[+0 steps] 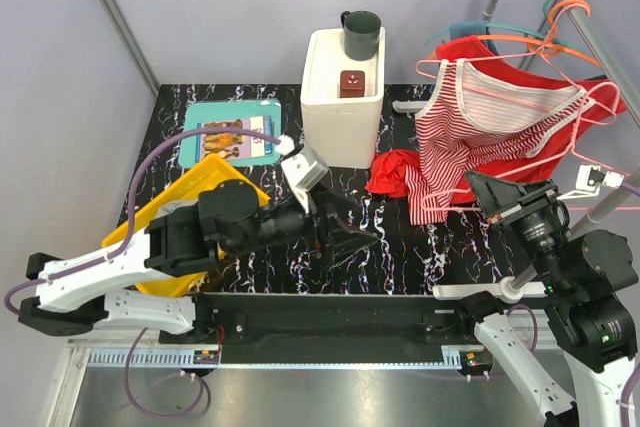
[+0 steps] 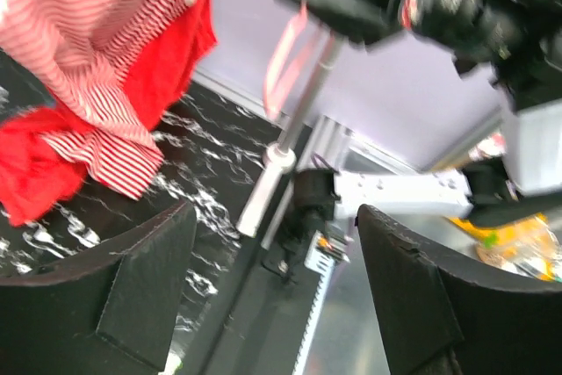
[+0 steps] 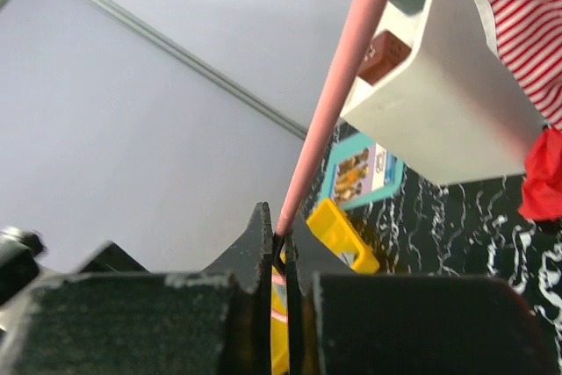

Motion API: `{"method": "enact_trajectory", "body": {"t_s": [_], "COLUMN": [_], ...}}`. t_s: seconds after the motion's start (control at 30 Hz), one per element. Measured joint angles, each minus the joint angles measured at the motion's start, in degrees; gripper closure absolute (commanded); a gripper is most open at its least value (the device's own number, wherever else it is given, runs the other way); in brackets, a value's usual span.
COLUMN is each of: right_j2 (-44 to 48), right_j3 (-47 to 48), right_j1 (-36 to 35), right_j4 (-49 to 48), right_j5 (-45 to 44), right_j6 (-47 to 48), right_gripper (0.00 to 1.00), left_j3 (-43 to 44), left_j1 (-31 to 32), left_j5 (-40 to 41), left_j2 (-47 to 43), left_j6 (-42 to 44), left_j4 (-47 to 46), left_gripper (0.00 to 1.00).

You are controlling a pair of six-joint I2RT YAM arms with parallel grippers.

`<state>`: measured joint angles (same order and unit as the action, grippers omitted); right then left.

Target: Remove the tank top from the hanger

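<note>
Right gripper (image 3: 283,256) clamps the pink hanger (image 3: 338,85), left gripper (image 2: 274,217) released: hanger looks braced, so next left should pinch the striped tank top (image 1: 480,122) and pull it off.

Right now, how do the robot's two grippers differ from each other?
The left gripper is open, with nothing between its fingers; the right gripper is shut on the pink hanger. The left gripper sits over the marbled table, apart from the clothes; the right gripper is close by the lower edge of the striped tank top. Both have black fingers.
</note>
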<state>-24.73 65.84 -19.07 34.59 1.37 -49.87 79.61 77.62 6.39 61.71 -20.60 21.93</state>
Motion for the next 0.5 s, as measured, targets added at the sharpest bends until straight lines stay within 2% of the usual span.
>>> {"method": "enact_trajectory", "body": {"t_s": [0.17, 0.5], "right_j2": [-0.9, -1.5], "right_j3": [-0.3, -0.8], "right_j1": [0.0, 0.0], "right_j4": [-6.1, -11.3], "right_j5": [-3.5, -12.3], "right_j6": [-1.4, -9.6], "right_gripper": [1.0, 1.0], "left_j3": [-9.6, -10.8], "left_j1": [0.0, 0.1], "left_j5": [-3.3, -7.4], "left_j2": [-4.4, -5.4], "left_j6": [-3.0, -6.3], "left_j4": [-0.6, -0.8], "left_gripper": [0.22, 0.23]}}
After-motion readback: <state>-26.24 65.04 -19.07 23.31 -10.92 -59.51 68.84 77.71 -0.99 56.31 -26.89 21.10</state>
